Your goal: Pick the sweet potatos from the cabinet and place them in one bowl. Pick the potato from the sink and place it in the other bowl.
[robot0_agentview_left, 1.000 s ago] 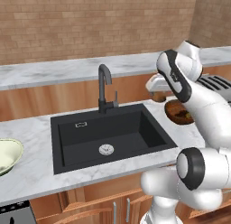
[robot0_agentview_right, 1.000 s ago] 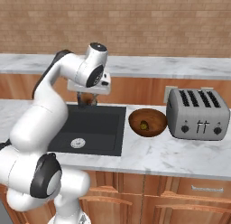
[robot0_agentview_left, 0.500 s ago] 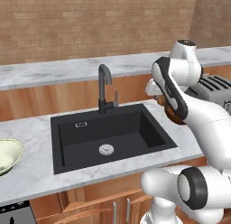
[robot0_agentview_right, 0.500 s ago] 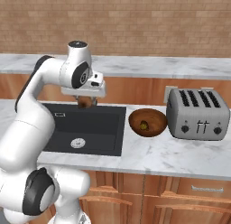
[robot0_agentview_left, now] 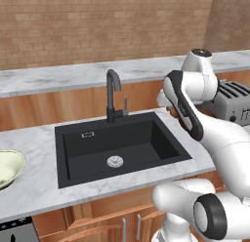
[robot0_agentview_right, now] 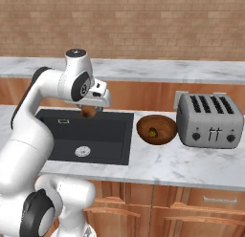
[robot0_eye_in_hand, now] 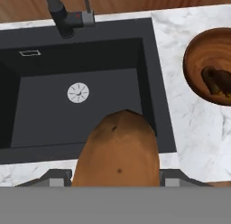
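I am seeing the two-finger gripper [robot0_agentview_right: 89,110] hanging above the right end of the matte black rectangular sink [robot0_agentview_right: 103,135], and its jaws are clamping the small oval orange-brown potato [robot0_eye_in_hand: 118,153], which is bulging up between them in the hand view. In the right base view the potato is showing as a brown lump just under the white hand, clear of the basin floor with its round silver drain [robot0_eye_in_hand: 78,92]. The dark curved faucet [robot0_agentview_left: 114,96] is standing at the back rim. On the marble counter just right of the sink, the deep reddish-brown wooden bowl [robot0_agentview_right: 157,130] is holding the dark olive-brown sweet potatoes [robot0_eye_in_hand: 216,81], beside a silver four-slot toaster [robot0_agentview_right: 208,120]. The shallow pale cream-green bowl [robot0_agentview_left: 10,168] is sitting on the counter left of the sink.
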Robot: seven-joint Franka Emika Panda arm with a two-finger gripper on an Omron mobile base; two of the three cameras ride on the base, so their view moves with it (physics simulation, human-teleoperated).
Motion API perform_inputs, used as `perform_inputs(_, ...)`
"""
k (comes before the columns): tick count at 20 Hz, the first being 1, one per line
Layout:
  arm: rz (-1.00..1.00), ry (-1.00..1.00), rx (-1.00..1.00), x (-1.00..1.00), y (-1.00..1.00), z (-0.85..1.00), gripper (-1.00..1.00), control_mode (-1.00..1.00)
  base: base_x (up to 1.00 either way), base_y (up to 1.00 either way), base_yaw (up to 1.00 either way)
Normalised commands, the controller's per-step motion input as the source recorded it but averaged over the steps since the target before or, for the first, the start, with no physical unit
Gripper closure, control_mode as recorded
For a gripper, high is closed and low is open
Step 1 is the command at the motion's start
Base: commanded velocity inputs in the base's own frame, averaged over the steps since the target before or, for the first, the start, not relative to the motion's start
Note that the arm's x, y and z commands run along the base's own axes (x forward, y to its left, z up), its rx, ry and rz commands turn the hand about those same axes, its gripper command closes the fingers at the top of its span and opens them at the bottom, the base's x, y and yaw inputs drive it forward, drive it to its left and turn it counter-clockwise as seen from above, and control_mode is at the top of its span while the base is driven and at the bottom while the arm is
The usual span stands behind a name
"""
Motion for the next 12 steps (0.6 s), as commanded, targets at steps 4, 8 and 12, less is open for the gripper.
perform_inputs(4,0.0,0.0,0.0,0.0,0.0,0.0,1.0,-1.0,0.0,0.0,0.0)
perform_inputs(8,0.0,0.0,0.0,0.0,0.0,0.0,1.0,-1.0,0.0,0.0,0.0)
perform_inputs(12,0.0,0.0,0.0,0.0,0.0,0.0,1.0,1.0,-0.3,0.0,0.0)
